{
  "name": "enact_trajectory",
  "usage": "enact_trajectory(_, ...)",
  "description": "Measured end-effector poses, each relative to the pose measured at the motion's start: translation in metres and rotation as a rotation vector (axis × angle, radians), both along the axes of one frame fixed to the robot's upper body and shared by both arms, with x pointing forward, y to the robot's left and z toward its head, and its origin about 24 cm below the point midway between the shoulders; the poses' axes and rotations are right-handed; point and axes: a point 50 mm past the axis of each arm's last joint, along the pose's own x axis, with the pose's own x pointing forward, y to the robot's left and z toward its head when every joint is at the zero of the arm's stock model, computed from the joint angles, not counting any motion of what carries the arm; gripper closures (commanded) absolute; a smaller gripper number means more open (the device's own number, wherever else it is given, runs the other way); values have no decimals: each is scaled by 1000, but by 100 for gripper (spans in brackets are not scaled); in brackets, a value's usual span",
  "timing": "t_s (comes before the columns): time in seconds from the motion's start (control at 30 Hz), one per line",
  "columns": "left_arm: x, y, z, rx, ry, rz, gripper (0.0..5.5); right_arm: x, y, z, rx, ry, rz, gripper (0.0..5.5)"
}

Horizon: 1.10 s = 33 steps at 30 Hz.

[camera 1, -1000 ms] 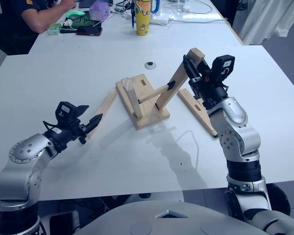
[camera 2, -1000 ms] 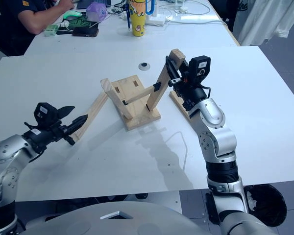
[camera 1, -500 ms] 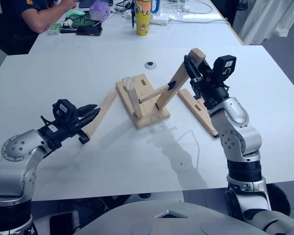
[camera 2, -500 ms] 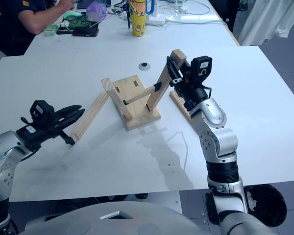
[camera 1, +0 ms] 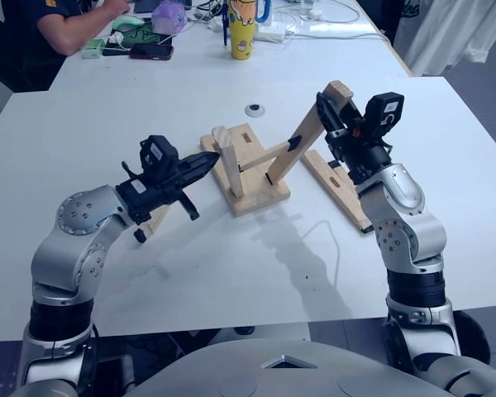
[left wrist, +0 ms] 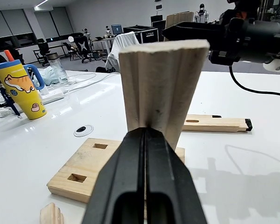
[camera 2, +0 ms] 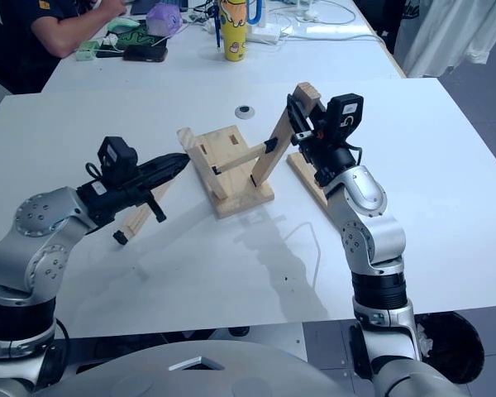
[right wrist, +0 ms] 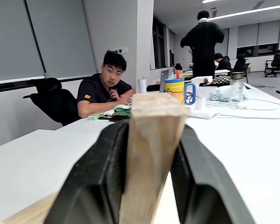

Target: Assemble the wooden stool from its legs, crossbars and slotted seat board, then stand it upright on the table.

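Wooden seat board [camera 1: 252,192] lay flat in the head view, with the right gripper [camera 1: 327,112] clamping a tilted leg [camera 1: 310,128] above it. Left wrist view: the left gripper [left wrist: 145,135] was pinched together, its tip just beside the board's upright leg [left wrist: 161,88]. Right wrist view: both fingers [right wrist: 102,177] squeezed the tilted leg.

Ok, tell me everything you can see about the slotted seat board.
The seat board is a rectangular slab of pale, bare-looking wood lying flat on the white table, near its middle. Two small rectangular slots sit open near its far end. One leg stands upright on it. A second, tilted leg rests its lower end on the board, and a crossbar joins the two. The right gripper clamps that leg's upper end.
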Motion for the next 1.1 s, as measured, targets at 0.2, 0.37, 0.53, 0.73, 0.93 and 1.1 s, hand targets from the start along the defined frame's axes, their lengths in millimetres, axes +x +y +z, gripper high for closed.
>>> enact_trajectory(0.2,4,-4,-2,-20,4,36,550,-1,-2,2,-26,-7,-13,434)
enact_trajectory(0.37,4,-4,-2,-22,7,48,550,-1,-2,2,-33,-8,-11,434)
enact_trajectory(0.53,1,2,-3,-27,4,64,550,0,2,2,-40,-10,3,434)
enact_trajectory(0.73,5,-4,-4,-28,4,60,550,-1,1,3,-66,-13,-2,433)
enact_trajectory(0.93,15,-18,-5,-55,17,75,550,0,-7,5,-88,-13,-49,433)
enact_trajectory(1.1,17,-22,-6,-67,17,88,550,0,-9,4,-92,-9,-68,432)
